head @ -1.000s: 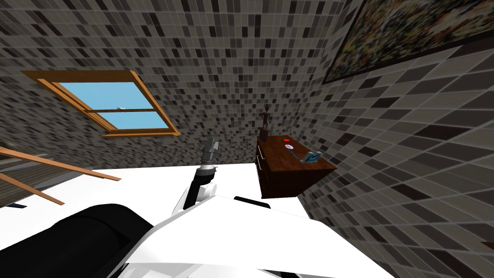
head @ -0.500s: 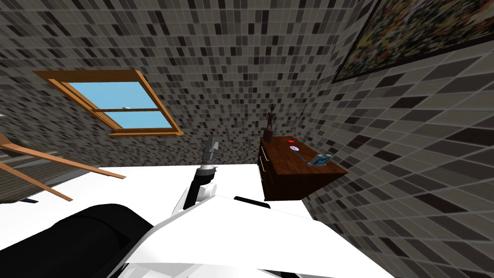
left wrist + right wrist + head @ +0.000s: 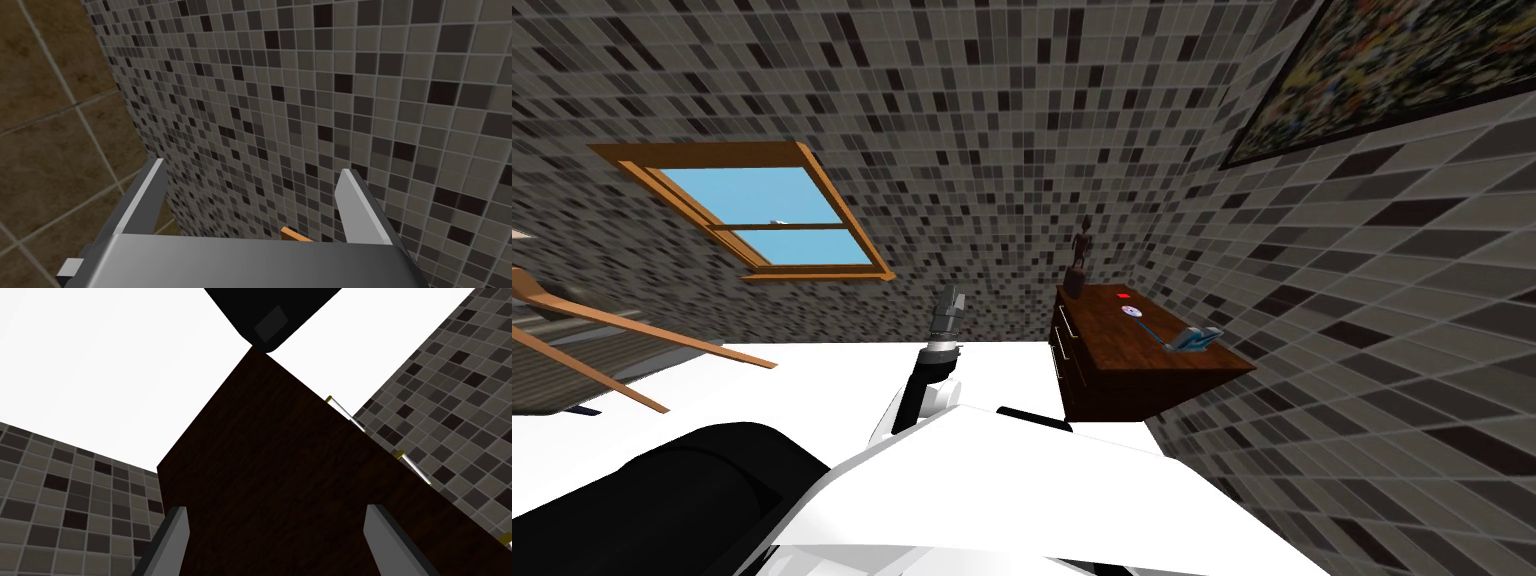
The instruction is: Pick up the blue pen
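Observation:
The blue pen (image 3: 1156, 334) is a thin blue line lying on top of a dark brown dresser (image 3: 1112, 375), which stands against the tiled wall to my right. A blue-grey object (image 3: 1198, 338) lies at the pen's near end. My left gripper (image 3: 952, 296) is raised left of the dresser, well apart from it. In the left wrist view this left gripper (image 3: 251, 167) is open, with nothing between its fingers. My right gripper (image 3: 275, 509) is also open and empty, facing the dresser's dark side (image 3: 280, 453).
On the dresser top stand a dark figurine (image 3: 1080, 262), a small red item (image 3: 1123, 296) and a pale disc (image 3: 1133, 312). Its drawer handles (image 3: 345, 410) are metal bars. A wood-framed window (image 3: 762, 215) and slanting wooden rails (image 3: 612, 340) are to the left.
My view has swung, so the dresser now sits further right and slightly larger in the head view. The left arm keeps the same pose.

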You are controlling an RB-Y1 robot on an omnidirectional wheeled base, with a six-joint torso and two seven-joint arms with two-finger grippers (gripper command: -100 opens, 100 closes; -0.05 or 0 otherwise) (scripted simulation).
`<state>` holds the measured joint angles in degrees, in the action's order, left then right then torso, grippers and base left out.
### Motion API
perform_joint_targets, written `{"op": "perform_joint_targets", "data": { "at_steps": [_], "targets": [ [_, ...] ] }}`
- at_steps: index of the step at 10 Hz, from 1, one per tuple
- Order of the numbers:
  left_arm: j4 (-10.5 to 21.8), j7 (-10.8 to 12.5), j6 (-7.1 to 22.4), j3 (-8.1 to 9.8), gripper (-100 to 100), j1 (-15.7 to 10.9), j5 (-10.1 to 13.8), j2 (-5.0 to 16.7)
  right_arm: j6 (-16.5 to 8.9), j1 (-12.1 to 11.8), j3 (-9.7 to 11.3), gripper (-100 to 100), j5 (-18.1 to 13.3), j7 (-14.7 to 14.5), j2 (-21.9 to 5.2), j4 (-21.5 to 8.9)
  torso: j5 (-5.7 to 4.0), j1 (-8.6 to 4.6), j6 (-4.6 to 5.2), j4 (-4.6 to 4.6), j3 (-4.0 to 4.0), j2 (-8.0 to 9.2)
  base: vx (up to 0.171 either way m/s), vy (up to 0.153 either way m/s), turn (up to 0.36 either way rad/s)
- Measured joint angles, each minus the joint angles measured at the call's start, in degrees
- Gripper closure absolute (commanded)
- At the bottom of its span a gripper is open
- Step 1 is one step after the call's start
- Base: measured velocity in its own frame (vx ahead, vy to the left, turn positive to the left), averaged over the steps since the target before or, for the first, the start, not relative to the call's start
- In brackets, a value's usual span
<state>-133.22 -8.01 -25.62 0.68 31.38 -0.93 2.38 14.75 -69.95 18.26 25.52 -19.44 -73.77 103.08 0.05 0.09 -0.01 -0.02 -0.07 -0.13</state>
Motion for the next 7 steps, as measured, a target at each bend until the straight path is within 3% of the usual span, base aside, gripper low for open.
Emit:
{"op": "perform_joint_targets", "data": {
  "at_steps": [1, 7],
  "targets": [
    [0.00, 0.00, 0.00, 0.00, 0, 0.00, 0.00, 0.00, 0.58, -1.75, 0.00, -100, 0.40, 0.17, -1.98, -0.95, 0.01, 0.08, -0.02, 0.00, -0.01, -0.03, 0.064, 0.068, 0.036],
    [0.00, 0.00, 0.00, 0.00, 0, 0.00, 0.00, 0.00, 0.53, -4.33, 1.40, -100, 1.51, 1.33, -11.16, -4.02, 0.00, 0.01, -0.03, -0.01, -0.04, -0.08, 0.052, 0.043, 0.040]
  ]
}}
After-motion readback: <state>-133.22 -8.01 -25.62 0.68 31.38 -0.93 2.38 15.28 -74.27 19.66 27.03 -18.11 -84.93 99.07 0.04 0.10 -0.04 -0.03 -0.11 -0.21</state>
